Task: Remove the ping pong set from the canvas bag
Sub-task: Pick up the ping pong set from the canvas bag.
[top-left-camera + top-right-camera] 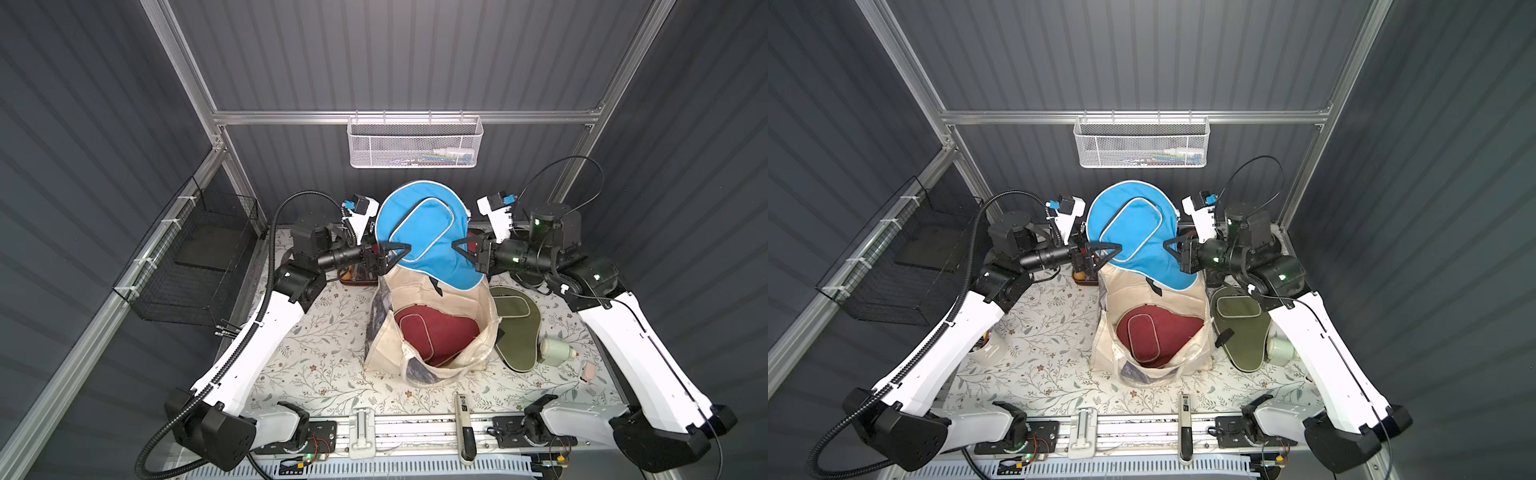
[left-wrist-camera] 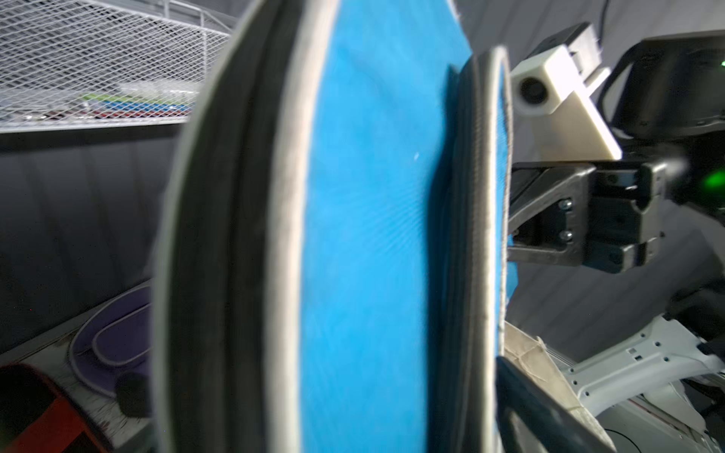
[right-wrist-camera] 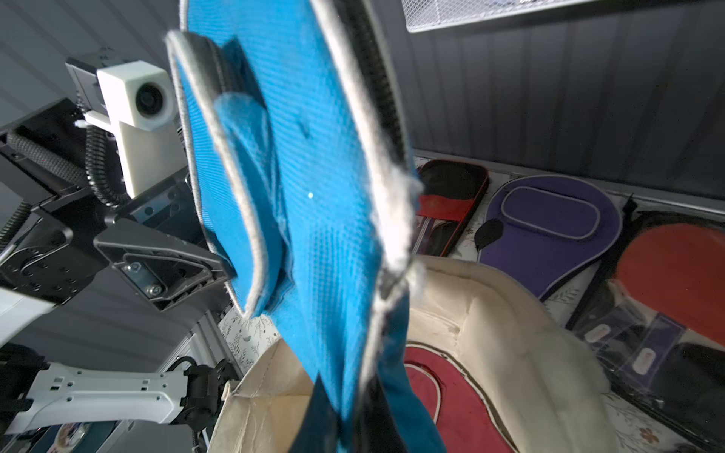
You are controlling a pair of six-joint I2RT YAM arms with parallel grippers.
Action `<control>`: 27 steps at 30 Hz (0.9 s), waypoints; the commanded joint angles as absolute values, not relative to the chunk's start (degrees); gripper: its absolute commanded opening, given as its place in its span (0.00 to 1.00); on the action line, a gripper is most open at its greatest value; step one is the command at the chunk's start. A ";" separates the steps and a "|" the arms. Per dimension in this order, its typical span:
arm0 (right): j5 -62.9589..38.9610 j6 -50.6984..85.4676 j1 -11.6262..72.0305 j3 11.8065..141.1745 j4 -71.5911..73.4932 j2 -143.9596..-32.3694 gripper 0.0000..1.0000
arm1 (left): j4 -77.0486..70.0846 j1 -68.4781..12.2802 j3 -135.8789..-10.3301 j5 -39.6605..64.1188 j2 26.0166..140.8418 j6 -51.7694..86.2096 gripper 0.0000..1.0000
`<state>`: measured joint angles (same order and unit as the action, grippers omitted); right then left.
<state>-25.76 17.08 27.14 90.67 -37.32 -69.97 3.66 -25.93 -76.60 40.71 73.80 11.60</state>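
Note:
A blue paddle case of the ping pong set hangs upright over the far rim of the cream canvas bag. My right gripper is shut on its edge. My left gripper stands open at the opposite edge, its jaws either side of the case; one finger shows beside the blue fabric. A maroon case lies inside the bag. An olive case lies on the table to the bag's right. A purple case and a pack with a red paddle lie behind.
A white mesh basket hangs on the back rail and a black wire basket on the left wall. A pale jar lies by the olive case. A white mug stands under the left arm. A handheld tool lies at the front edge.

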 commanded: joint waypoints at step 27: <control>-61.35 2.61 8.90 83.71 -36.62 -65.43 0.99 | 3.52 -25.83 -86.24 60.50 78.17 8.75 0.00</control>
<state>-58.65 3.60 8.97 84.93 -37.30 -63.83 6.20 -26.15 -82.61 55.86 78.30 9.96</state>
